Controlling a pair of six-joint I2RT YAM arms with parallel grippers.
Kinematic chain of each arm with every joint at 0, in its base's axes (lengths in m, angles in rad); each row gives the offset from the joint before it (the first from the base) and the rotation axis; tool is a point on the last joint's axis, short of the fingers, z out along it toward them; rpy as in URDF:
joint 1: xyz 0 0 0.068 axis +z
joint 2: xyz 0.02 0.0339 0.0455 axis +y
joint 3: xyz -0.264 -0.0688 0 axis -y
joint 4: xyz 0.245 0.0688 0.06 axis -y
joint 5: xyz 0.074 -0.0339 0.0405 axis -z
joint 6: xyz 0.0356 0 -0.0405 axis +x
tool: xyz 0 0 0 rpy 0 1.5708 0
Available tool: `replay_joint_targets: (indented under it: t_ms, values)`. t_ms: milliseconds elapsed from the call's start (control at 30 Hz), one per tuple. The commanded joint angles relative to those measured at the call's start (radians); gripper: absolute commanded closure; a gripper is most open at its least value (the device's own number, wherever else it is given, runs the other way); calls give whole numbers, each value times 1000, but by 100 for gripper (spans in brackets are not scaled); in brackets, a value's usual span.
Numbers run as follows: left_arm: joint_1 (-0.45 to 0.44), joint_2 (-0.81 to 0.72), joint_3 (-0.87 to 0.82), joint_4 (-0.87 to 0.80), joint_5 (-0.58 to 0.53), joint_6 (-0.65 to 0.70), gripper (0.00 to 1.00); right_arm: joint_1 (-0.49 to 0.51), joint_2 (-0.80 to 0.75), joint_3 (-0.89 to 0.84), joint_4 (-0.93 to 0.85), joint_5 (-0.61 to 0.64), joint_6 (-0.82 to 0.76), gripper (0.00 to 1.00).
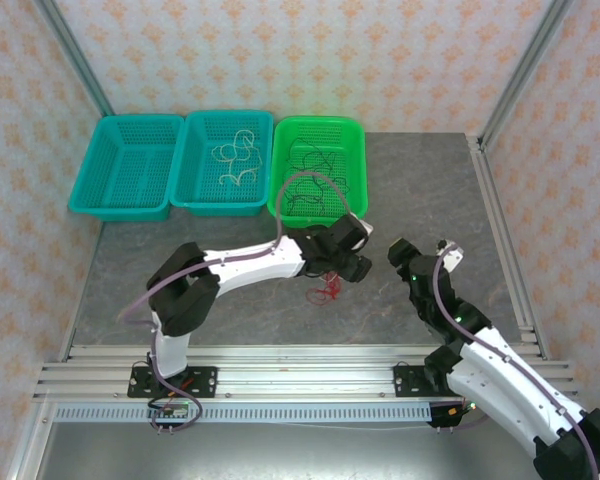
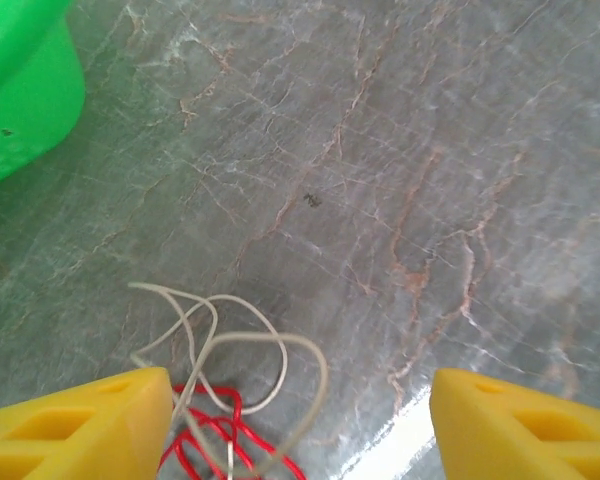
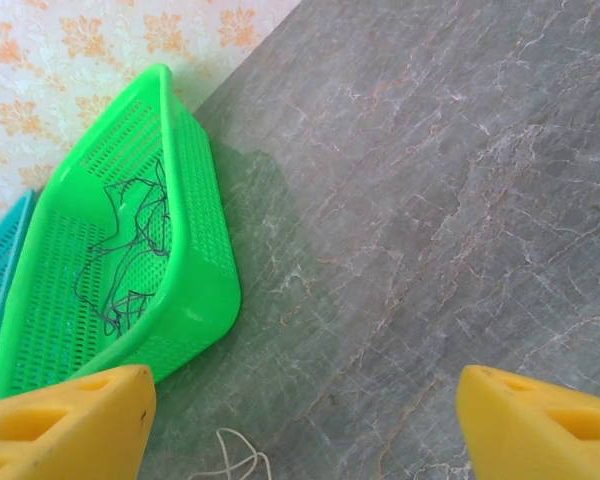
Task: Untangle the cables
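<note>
A tangle of red cable (image 2: 215, 435) and white cable (image 2: 242, 345) lies on the grey table just inside my left gripper's left finger (image 2: 80, 430). My left gripper (image 2: 300, 400) is open, its jaws wide apart, with the tangle on the table between them. From above, the red cable (image 1: 327, 290) peeks out below my left gripper (image 1: 352, 262). My right gripper (image 1: 398, 250) hovers to the right of it. My right gripper (image 3: 305, 400) is open and empty, and a loop of white cable (image 3: 235, 460) shows at the bottom edge of its wrist view.
Three baskets stand in a row at the back: a teal one (image 1: 125, 165), a teal one (image 1: 202, 165) holding white cables (image 1: 235, 158), and a green one (image 1: 355, 160) holding black cables (image 1: 315, 170). The green basket (image 3: 195, 250) sits left of my right gripper. The green basket's corner (image 2: 20, 90) is near my left gripper.
</note>
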State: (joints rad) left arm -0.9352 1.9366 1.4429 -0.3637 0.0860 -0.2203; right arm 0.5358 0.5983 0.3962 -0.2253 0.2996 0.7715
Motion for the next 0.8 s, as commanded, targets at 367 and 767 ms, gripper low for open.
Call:
replay_joint_targets:
  t_ms: [367, 767]
  values:
    - [67, -283, -85, 86, 41, -153, 100, -5, 90, -94, 384, -387, -383, 22]
    - [111, -411, -80, 114, 200, -271, 100, 63, 573, 8, 726, -662, -635, 21]
